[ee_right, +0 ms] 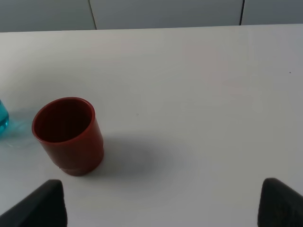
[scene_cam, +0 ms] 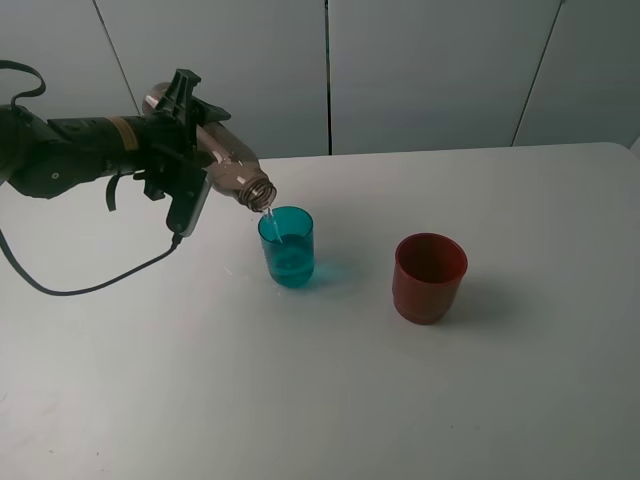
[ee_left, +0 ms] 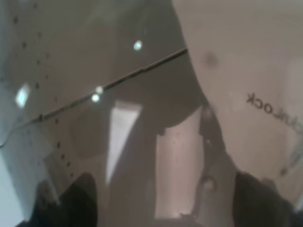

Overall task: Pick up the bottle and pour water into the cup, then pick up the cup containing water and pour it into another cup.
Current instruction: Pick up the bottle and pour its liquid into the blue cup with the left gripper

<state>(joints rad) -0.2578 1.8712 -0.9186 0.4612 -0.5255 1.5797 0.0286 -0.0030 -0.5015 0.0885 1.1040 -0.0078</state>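
Bottle (scene_cam: 235, 170) is held tilted, neck down, in the left tool (scene_cam: 188, 150). Its mouth sits just above the rim of the cup (scene_cam: 287, 247), which stands just ahead of and below that tool. A thin stream of water (scene_cam: 270, 222) runs from the mouth into the cup, and the cup shows water in its lower part.

Judgement: the tilt and the mouth-over-rim position serve the first pour. The grip is on the bottle's body, so the neck projects beyond the tool and reaches over the cup while the tool stays off it.

Left tool: closed tight on the bottle, one finger above its body and one below. In the left wrist view the bottle (ee_left: 165, 118) fills the picture, with dark fingers (ee_left: 71, 203) at the edge. It touches nothing else.

Red cup (scene_cam: 430, 277) stands upright on the table (scene_cam: 520, 400), well beyond the left tool and apart from the cup, and looks empty inside. It lies ahead of the right tool (ee_right: 161, 208), off to one side. Judgement: it waits there for the second pour.

Right tool: wide open, fingers (ee_right: 38, 205) far apart, holding and touching nothing. It is not seen in the high view.
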